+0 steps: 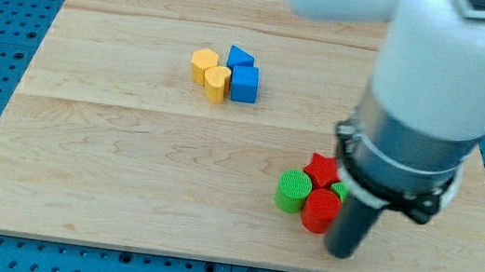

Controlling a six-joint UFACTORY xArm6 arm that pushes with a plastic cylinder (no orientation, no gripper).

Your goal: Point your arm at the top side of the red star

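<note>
Red star (321, 170) lies up-left of my tip (341, 253), which touches no block

no text, label, brand, number or sign can be read anywhere in this view.

Red star (321, 170) flat, lower right

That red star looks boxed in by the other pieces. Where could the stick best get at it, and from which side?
There is no gripper, so I can only touch it. The red star has the green cylinder and red cylinder against its lower side, and my arm covers its right. Its top points face open board, so coming from the view's top looks best. My tip sits below the cluster.
</note>
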